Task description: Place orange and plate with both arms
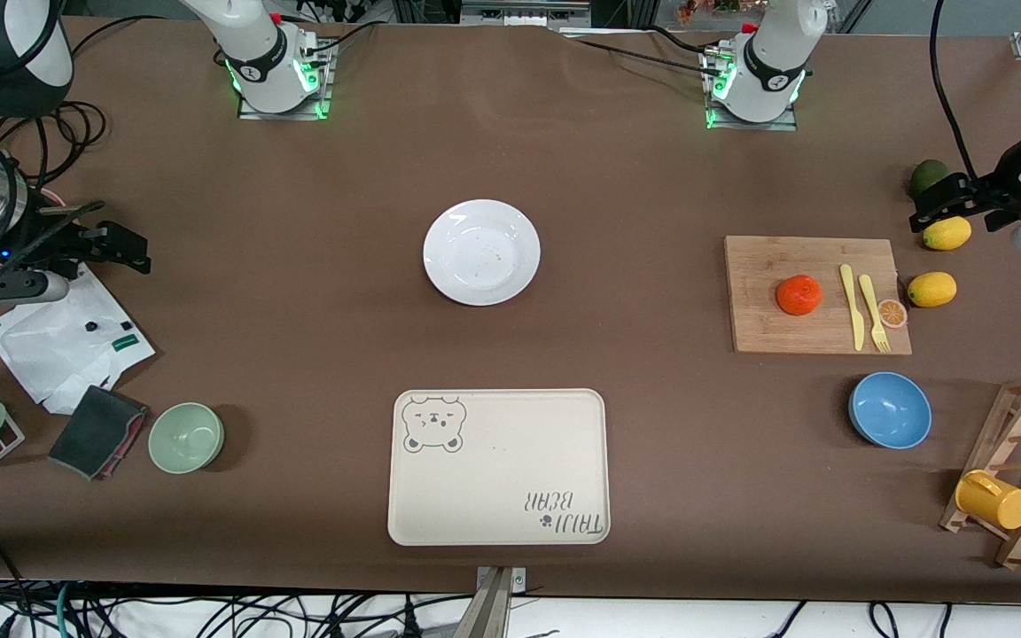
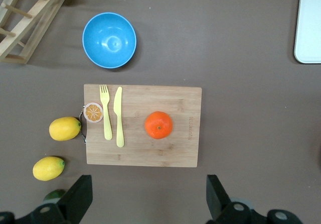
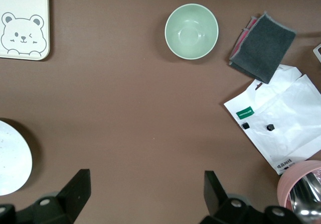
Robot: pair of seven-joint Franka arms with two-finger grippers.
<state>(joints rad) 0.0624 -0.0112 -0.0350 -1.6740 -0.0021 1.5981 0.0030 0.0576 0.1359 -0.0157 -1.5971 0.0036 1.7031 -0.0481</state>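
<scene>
Presumably both open-fingered grippers, left (image 2: pixel 145 201) and right (image 3: pixel 143 199), wait at the table's ends; the round orange (image 1: pixel 798 294) could roll off its board when nudged, missing the plate (image 1: pixel 481 252).

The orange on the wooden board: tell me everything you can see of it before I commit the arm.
The small round red-orange orange is whole, with dimpled glossy skin and a tiny stem dimple facing up. It sits on the rectangular wooden cutting board, beside the yellow plastic knife without touching it. Nothing grips it; the left gripper hangs open above the table by the board's edge.
</scene>
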